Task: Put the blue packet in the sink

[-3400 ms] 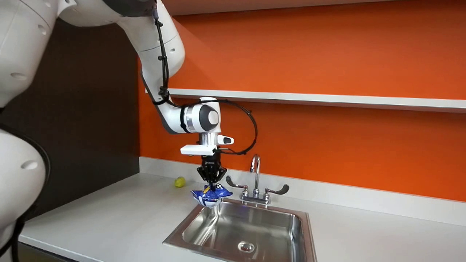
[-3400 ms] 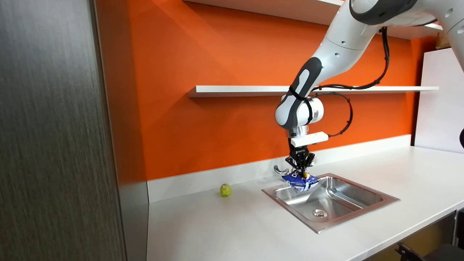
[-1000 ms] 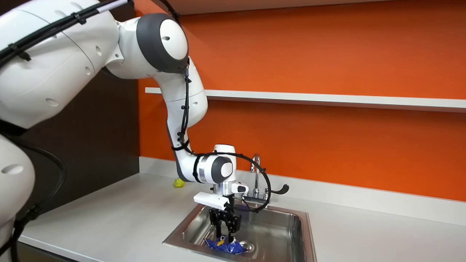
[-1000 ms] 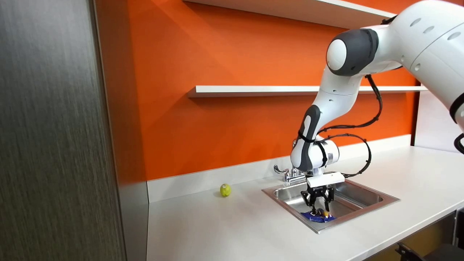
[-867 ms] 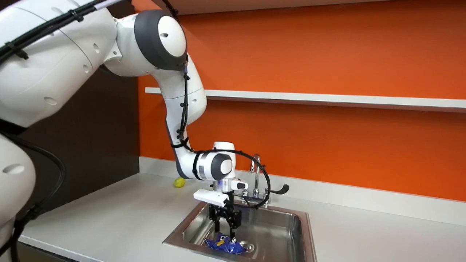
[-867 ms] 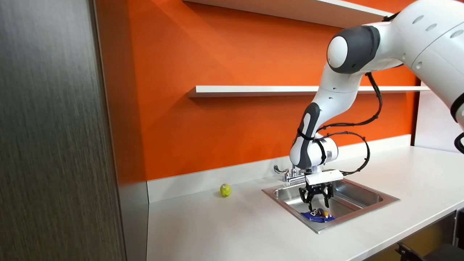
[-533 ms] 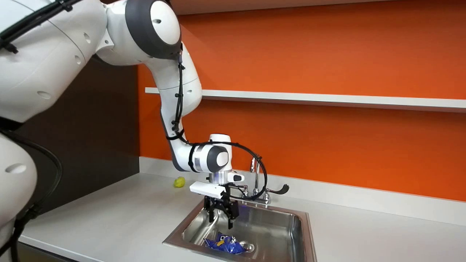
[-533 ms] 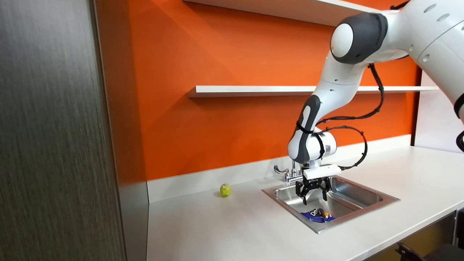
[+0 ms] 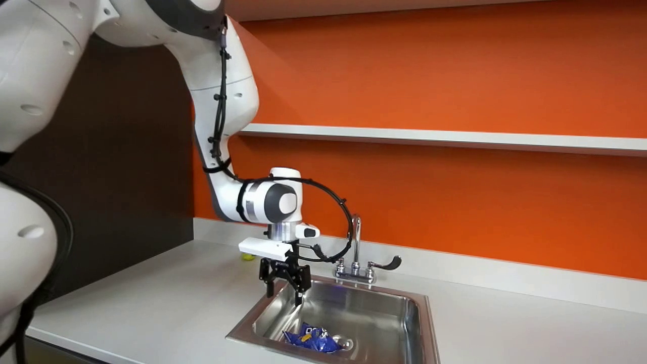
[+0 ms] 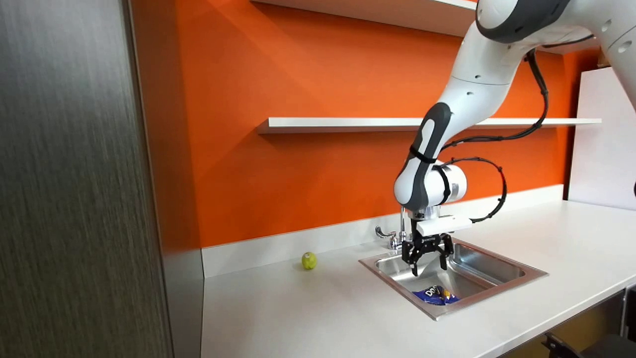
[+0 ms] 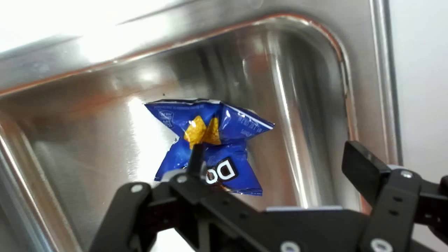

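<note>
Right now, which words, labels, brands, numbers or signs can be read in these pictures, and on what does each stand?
"Do": big white letters on the blue packet; any letters after it are unclear.
Small white print on the same packet: too small and blurred to read.
No other text is readable.

The orange wall (image 9: pixel 480 202) is blazing across both exterior views, and a white shelf (image 9: pixel 455 135) is running along it, throwing a darker band of shade beneath! Lower down, a pale backsplash (image 9: pixel 505 265) is meeting the white countertop (image 9: pixel 126 298), which is stretching along the wall. A tall dark panel (image 10: pixel 64 174) is closing off the countertop's left end; in an exterior view its wood grain is showing, a higher shelf (image 10: pixel 377 17) is jutting overhead, and a white panel (image 10: pixel 603 159) is standing far right. Under the front edge, brown cabinetry (image 10: pixel 591 313) is peeking out.
</note>
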